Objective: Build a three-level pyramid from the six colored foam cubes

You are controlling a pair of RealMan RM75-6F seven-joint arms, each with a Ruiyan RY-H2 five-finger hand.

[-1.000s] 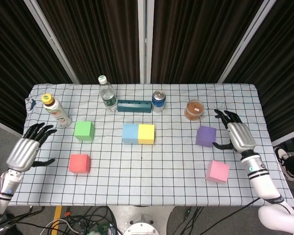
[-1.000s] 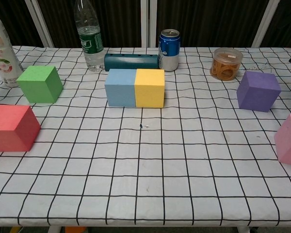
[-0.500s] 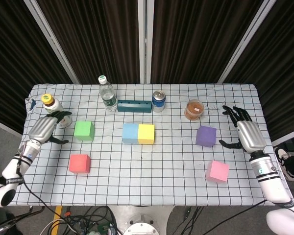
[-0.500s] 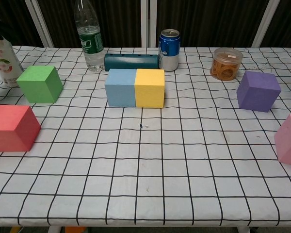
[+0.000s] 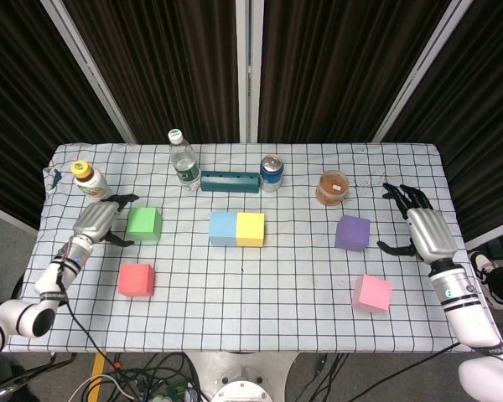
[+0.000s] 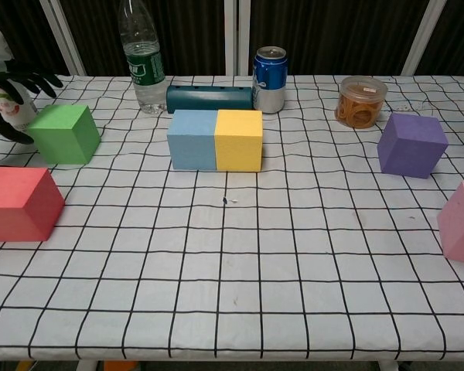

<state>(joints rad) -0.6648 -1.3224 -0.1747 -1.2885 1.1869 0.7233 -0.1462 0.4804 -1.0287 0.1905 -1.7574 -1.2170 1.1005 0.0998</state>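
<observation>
Green cube (image 5: 143, 224) is sitting on the bench's (image 5: 260, 285) left side, just right of the spread, empty left hand (image 5: 96, 222), while the right hand (image 5: 422, 230) is hovering open beside purple (image 5: 352, 233).

Six foam cubes — green (image 5: 143, 224), red (image 5: 136, 280), blue (image 5: 223, 228), yellow (image 5: 251, 229), purple (image 5: 352, 234), pink (image 5: 373, 293) — two bottles (image 5: 182, 159) (image 5: 87, 177), one can (image 5: 272, 172), one jar (image 5: 332, 187), one teal box (image 5: 230, 181).

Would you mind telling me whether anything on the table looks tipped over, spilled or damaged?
Nothing stands out: the water bottle, soda can and jar stand upright, and the six cubes sit flat.
</observation>
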